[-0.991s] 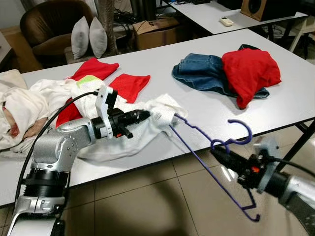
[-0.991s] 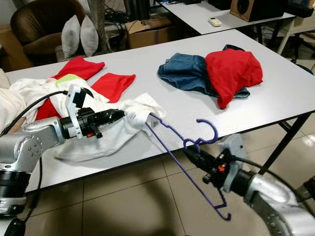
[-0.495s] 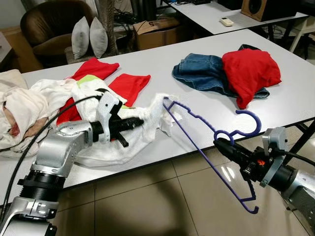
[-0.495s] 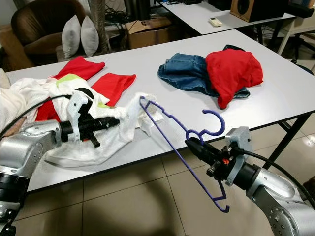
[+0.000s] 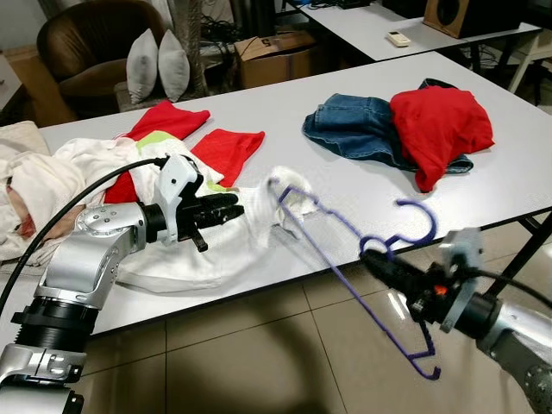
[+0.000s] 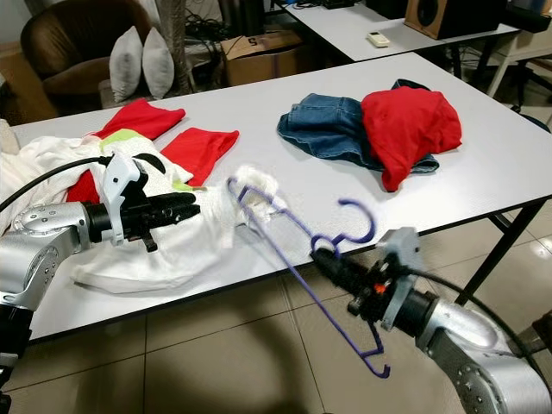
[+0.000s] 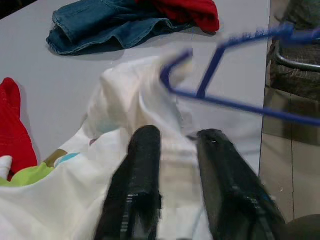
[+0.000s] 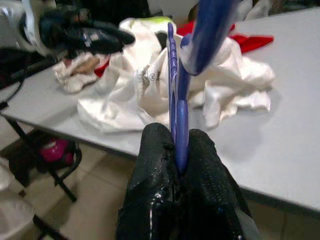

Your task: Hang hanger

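Your purple hanger sits in the lower centre of the left eye view, its neck clamped between the closed fingers of your right gripper just off the table edge. Its far shoulder is in front of the white shirt at centre left. Your left gripper has its fingers slightly parted above that shirt, holding nothing. Next, grasp the shirt and push the hanger in while holding the cloth taut.
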Robot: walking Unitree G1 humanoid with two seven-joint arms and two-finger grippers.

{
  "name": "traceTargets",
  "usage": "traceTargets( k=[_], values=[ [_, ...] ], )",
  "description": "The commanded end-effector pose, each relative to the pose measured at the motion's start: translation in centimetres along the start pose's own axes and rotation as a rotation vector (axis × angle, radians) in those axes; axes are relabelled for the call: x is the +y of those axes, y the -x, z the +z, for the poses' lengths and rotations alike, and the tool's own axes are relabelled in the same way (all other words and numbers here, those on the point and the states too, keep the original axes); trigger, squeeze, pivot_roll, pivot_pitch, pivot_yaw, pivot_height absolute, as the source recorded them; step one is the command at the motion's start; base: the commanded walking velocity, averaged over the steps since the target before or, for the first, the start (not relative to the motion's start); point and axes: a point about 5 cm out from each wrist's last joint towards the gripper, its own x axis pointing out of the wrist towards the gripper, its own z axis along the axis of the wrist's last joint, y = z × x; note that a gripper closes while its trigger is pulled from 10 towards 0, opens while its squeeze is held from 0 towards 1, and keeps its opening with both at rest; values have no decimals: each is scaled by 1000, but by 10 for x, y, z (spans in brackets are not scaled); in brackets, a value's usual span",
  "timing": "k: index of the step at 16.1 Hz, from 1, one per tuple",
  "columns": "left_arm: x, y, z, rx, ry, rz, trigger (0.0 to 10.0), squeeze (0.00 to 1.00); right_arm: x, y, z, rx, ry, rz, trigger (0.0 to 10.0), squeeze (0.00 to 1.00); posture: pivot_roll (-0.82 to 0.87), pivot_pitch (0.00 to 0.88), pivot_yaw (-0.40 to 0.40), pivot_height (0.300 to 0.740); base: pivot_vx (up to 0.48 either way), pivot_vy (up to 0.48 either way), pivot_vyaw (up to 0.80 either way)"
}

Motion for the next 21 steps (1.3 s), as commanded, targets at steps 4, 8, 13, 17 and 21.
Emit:
traceTargets(
  k=[4, 8, 13, 17, 21],
  values=[
    [-3, -5, -13, 80, 23, 53, 10000, 0, -2, 21, -21, 155, 28, -84, 10000, 0, -262, 0, 111, 740, 0, 0, 0],
    [-5, -12, -24, 122, 164, 189, 10000, 0, -4, 47, -21, 228, 75, -147, 10000, 0, -276, 0, 123, 740, 0, 0, 0],
    [-20, -20, -19, 46, 289, 143, 10000, 0, -3, 67, -16, 267, 106, -166, 10000, 0, -269, 0, 115, 740, 0, 0, 0],
    [-26, -21, -19, 30, 347, 111, 10000, 0, -5, 67, -13, 261, 114, -170, 10000, 0, -264, 0, 114, 740, 0, 0, 0],
    [-35, -27, -25, 59, 360, 80, 10000, 0, -5, 64, -13, 254, 113, -165, 10000, 0, -262, 0, 115, 740, 0, 0, 0]
  ],
)
